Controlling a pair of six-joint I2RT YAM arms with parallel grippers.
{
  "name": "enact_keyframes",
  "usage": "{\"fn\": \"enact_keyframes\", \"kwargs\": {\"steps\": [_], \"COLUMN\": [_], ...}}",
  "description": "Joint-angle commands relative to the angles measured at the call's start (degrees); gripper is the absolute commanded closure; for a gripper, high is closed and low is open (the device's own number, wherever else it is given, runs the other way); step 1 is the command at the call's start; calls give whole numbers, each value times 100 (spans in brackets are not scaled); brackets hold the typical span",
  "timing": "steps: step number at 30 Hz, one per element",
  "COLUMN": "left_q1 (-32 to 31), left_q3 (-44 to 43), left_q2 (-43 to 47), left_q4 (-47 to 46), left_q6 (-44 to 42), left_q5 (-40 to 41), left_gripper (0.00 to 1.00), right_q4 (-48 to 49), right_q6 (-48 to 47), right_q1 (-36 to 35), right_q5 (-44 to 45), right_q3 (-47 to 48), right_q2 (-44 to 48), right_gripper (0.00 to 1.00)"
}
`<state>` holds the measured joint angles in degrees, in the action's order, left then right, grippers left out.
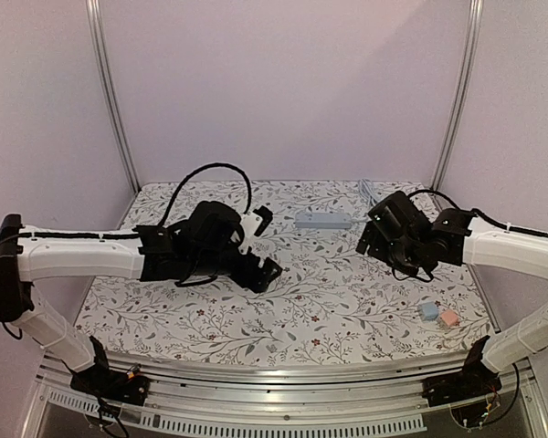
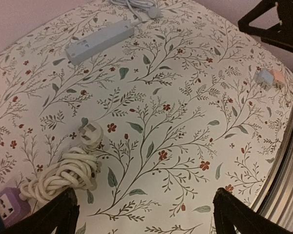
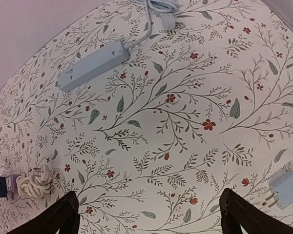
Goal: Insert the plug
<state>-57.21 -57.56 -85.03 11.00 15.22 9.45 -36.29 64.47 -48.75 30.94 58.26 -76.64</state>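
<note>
Both arms are hovering over the floral-patterned desk (image 1: 329,292), and both pincers are standing wide apart, gripping nothing. The left pincer (image 2: 145,195) is looking at a slant down on the prize: the white three-pin plug (image 2: 90,135) is lying on the cloth at the head of its bundled white cable coil (image 2: 63,178), which is touching a small purple socket adapter (image 2: 7,207). From this pincer the plug is sitting ahead and off toward the finger at the left of the wrist view, so I'd say a sideways shift is needed before closing. The long pale grey-blue power strip (image 2: 100,44) is lying well beyond the plug, toward the far edge, its long axis running left to right across the desk in the overhead view. The right pincer (image 3: 149,195) is hanging nearer that strip, with the plug far off in the corner of its view. So the left arm is looking the nearer one for the pick, and the right is sitting handy for steadying the strip.
</note>
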Motion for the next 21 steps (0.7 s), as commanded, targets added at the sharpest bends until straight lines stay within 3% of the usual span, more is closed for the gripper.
{"fn": "enact_keyframes", "kwargs": {"steps": [1, 11, 21], "left_q1": [-288, -519, -519], "left_q3": [-1, -78, 482], "left_q2": [-471, -1006, -959], "left_q4": [-1253, -1527, -1837], "left_q6": [-540, -638, -538], "left_q5": [-898, -852, -853], "left_gripper": [5, 10, 13], "right_q4": [-850, -1418, -1584], "right_q6": [524, 830, 1578], "right_q1": [731, 2129, 2665], "right_q5": [-918, -2321, -2809], "right_q3": [-439, -987, -1425], "right_q2": [384, 555, 202], "right_gripper": [1, 1, 1]}}
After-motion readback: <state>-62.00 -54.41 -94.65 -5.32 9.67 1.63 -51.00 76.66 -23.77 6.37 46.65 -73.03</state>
